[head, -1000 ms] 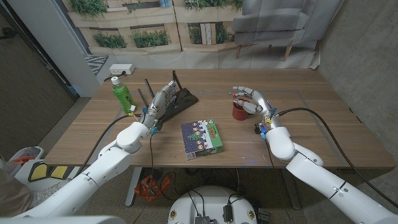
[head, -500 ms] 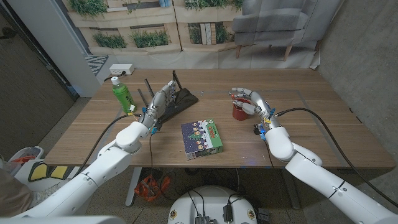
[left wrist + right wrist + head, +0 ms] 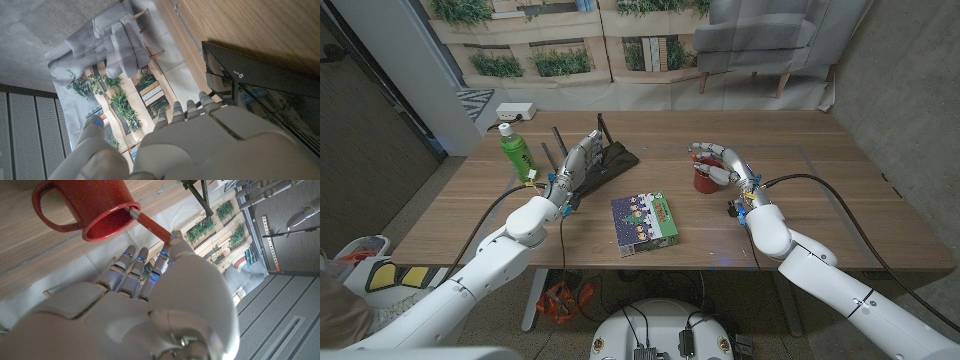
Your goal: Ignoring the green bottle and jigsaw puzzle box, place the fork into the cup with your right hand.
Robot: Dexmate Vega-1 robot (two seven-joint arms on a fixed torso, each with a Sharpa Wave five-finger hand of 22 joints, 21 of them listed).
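Fork going into the cup, our right hand on its handle.

Our right hand [image 3: 725, 163] hovers just over the red cup [image 3: 92, 207], and the fork [image 3: 152, 226], red-handled, leans with its lower end already inside the rim, which suggests the drop is nearly done; whether the fingers [image 3: 131, 265] grip the handle or merely touch it we cannot tell, since the contact is hidden behind the hand. Our left hand [image 3: 582, 160] waits by a black device [image 3: 260, 82], holding nothing, fingers extended. The green bottle [image 3: 515, 150] and the puzzle box [image 3: 645, 222] stand well apart, out of the way as the task wants.
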